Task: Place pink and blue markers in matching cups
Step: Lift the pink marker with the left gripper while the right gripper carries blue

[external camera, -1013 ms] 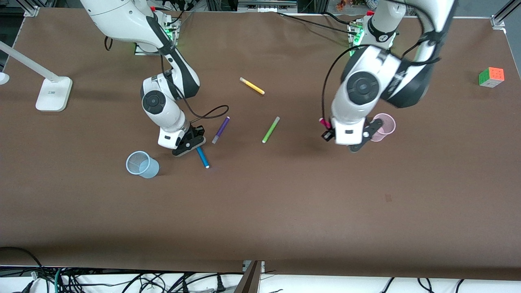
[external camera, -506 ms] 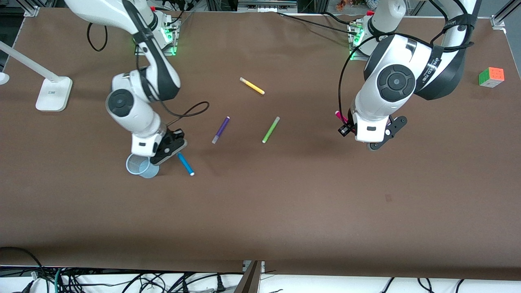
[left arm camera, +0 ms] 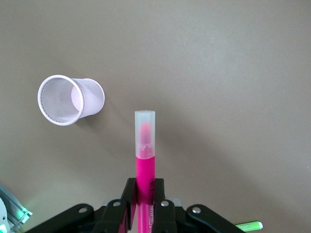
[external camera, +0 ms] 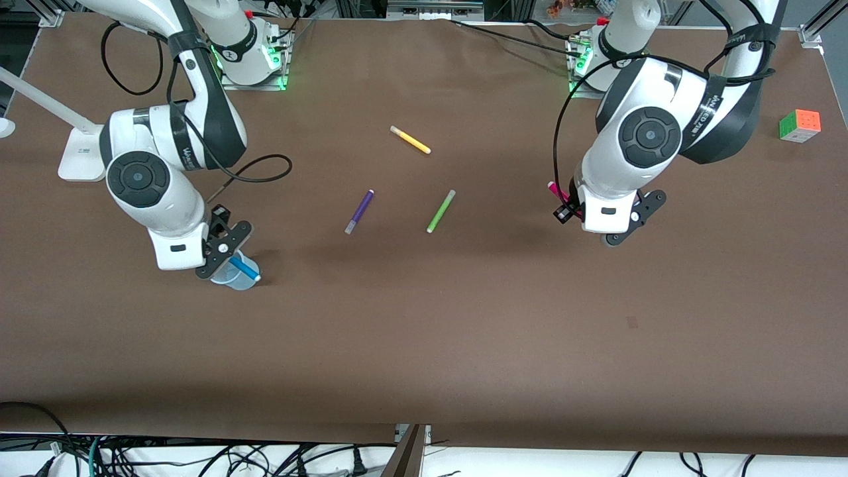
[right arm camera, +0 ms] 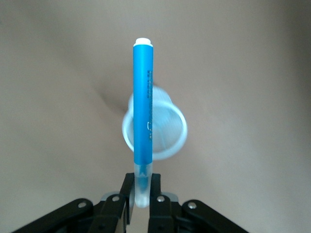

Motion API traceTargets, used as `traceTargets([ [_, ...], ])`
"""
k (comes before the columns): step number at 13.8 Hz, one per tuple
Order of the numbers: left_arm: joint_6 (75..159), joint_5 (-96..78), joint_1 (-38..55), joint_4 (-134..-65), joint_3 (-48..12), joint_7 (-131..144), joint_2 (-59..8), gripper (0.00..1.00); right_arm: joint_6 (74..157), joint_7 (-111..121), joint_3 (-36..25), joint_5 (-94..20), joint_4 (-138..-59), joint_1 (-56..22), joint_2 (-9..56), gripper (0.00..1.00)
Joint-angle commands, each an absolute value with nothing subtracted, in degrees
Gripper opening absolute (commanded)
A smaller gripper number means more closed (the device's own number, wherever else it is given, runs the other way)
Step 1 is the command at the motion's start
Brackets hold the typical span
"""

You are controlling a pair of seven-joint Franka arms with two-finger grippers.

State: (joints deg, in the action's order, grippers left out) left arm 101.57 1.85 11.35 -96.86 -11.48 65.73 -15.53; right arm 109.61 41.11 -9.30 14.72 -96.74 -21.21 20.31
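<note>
My right gripper (right arm camera: 141, 191) clamps the blue marker (right arm camera: 144, 109) over the blue cup (external camera: 233, 277); tip it upright, centre, release. Left gripper (left arm camera: 144, 196) pinches the pink marker (left arm camera: 145, 150), pink cup (left arm camera: 68, 99) alongside.

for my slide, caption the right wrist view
Right gripper holds the blue marker over the blue cup.

Blue marker (right arm camera: 144, 121), clamped at its pale cap, hangs over the upright pale blue cup (right arm camera: 172, 131); pink marker (left arm camera: 145, 165), clear cap forward, is held beside the upright pink cup (left arm camera: 90, 97)
</note>
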Motion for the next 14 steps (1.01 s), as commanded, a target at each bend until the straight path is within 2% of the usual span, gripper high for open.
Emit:
traceTargets([
  [1, 99.5, 0.0, 7.4, -95.9, -11.9, 58.8, -15.1, 0.00, 106.6, 46.7, -10.7, 20.2, -94.7, -21.2, 21.5, 0.00],
  [9, 98.0, 0.0, 4.3, -97.2, -11.8, 50.5, -14.0, 0.00, 106.5, 54.1, -11.3, 34.5, -94.7, -21.6, 25.7, 0.00],
  [14, 99.6, 1.0, -1.1, -100.7, -11.8, 20.6, -10.7, 0.00, 107.0, 54.1, -11.2, 38.0, -94.7, -23.0, 28.9, 0.00],
])
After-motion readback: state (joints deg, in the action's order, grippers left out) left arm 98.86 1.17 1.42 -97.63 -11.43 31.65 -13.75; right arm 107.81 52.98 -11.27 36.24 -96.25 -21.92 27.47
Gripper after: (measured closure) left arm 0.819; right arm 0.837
